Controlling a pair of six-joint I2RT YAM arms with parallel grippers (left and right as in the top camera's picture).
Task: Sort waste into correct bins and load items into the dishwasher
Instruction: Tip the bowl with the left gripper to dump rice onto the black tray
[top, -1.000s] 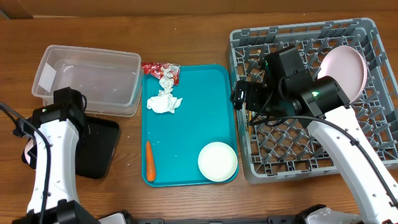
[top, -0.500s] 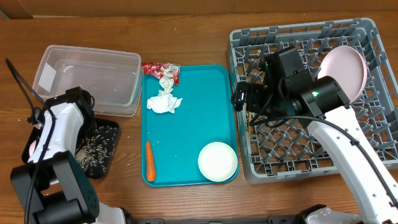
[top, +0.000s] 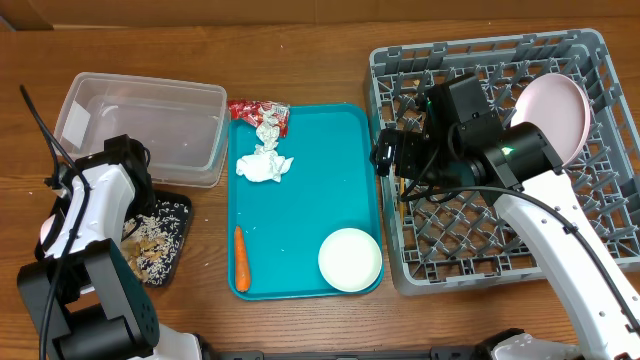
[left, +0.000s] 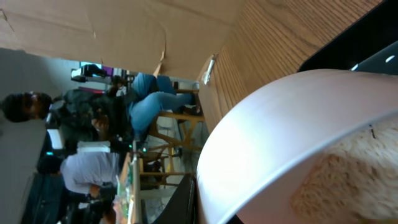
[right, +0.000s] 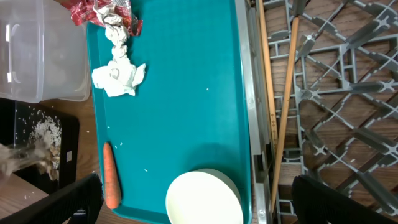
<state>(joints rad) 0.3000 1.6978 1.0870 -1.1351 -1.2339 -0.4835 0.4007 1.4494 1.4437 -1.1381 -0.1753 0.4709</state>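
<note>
My left gripper (left: 198, 202) is shut on the rim of a white bowl (left: 280, 137), tipped over the black tray (top: 172, 256). Tan grain scraps (left: 351, 180) still cling inside the bowl, and more lie on the tray (top: 152, 240). My right gripper (right: 205, 208) is open and empty, hovering over the left side of the grey dish rack; a second white bowl (top: 350, 259) is on the teal tray (top: 310, 205). The red-and-white wrapper (top: 258, 112), white napkin (top: 265, 165) and carrot (top: 240, 258) also lie on the teal tray. A pink plate (top: 555, 115) stands in the grey dish rack (top: 600, 55).
The clear tub (top: 140, 125) stands at the back left, touching the black tray. Two thin wooden sticks (right: 283, 112) lie along the rack's left side. The right arm (top: 520, 160) reaches over the rack.
The left arm has tipped its bowl over the black tray, and grain scraps have spilled onto the tray. The right arm has not moved.
</note>
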